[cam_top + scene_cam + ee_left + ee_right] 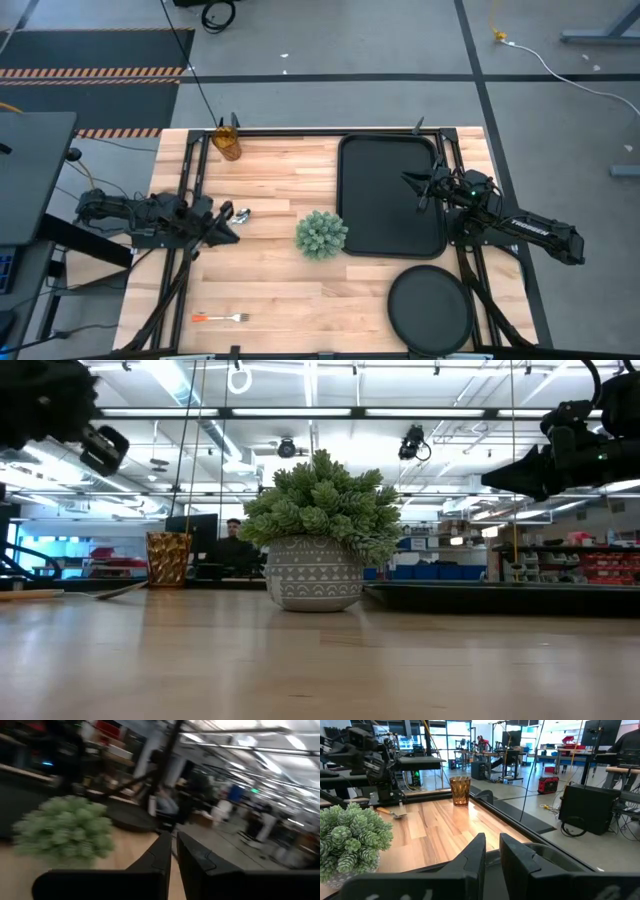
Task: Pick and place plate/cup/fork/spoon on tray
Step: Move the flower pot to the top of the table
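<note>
The spoon (pixel 238 213) lies flat on the table at the left; it also shows in the low view (pixel 110 591). My left gripper (pixel 226 226) hangs shut and empty just above it, raised clear (pixel 100 450). The amber cup (pixel 228 143) stands upright at the far left edge. The fork (pixel 220 318) lies flat near the near edge. The round black plate (pixel 430 308) lies at the near right. The black tray (pixel 392 195) lies at the right. My right gripper (pixel 415 186) hangs part open and empty above the tray's middle.
A green spiky plant in a grey pot (pixel 321 234) stands mid-table between the spoon and the tray. Dark frame rails run along the table's left (pixel 185 190) and right (pixel 455 160) sides. Bare wood lies between the plant and the near edge.
</note>
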Robot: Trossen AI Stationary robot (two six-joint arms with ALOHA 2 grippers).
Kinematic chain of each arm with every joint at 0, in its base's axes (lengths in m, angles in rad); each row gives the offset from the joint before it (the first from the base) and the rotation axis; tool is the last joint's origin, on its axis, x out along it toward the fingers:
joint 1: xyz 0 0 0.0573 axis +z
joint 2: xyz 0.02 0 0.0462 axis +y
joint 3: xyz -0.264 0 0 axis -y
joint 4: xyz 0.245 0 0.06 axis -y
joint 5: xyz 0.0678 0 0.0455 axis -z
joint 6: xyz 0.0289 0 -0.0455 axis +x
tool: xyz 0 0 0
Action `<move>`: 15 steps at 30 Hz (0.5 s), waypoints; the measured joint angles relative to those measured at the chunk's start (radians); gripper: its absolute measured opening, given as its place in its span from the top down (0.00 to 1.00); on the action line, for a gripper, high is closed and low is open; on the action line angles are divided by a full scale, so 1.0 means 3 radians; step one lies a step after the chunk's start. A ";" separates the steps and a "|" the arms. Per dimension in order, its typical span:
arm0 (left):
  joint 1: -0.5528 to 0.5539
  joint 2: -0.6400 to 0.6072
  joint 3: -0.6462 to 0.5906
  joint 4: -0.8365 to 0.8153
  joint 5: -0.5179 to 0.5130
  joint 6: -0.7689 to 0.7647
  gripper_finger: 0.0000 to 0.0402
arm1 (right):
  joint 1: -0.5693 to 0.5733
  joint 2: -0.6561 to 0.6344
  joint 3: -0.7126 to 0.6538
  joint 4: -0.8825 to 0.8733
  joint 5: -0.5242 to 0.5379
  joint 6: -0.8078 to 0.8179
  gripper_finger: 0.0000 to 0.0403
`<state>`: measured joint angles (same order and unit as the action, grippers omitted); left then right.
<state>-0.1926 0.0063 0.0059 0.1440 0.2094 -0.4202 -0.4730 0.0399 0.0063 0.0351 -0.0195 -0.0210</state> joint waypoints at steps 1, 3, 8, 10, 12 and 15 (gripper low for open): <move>-0.0049 0.0000 0.0001 0.0056 0.0031 0.0048 0.91 | -0.0001 0.0000 0.0000 0.0001 0.0000 0.0000 0.85; -0.0164 0.0000 0.0000 0.0151 0.0042 0.0136 0.91 | -0.0001 0.0000 0.0001 0.0001 -0.0001 0.0001 0.85; -0.0508 0.0001 0.0000 0.0267 -0.0654 0.0217 0.91 | 0.0000 0.0000 0.0001 0.0001 0.0000 -0.0001 0.85; -0.0656 0.0047 0.0000 0.0270 -0.1095 0.0265 0.91 | -0.0001 0.0000 0.0001 0.0001 0.0001 0.0000 0.85; -0.0794 0.0147 0.0000 0.0292 -0.1444 0.0327 0.91 | 0.0001 0.0000 0.0001 0.0001 -0.0001 -0.0001 0.85; -0.0982 0.0403 0.0000 0.0538 -0.1859 0.0412 0.91 | 0.0000 0.0000 0.0001 0.0001 -0.0001 -0.0001 0.85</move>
<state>-0.4872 0.1272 0.0060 0.3053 -0.3483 -0.2966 -0.4731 0.0399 0.0065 0.0353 -0.0196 -0.0212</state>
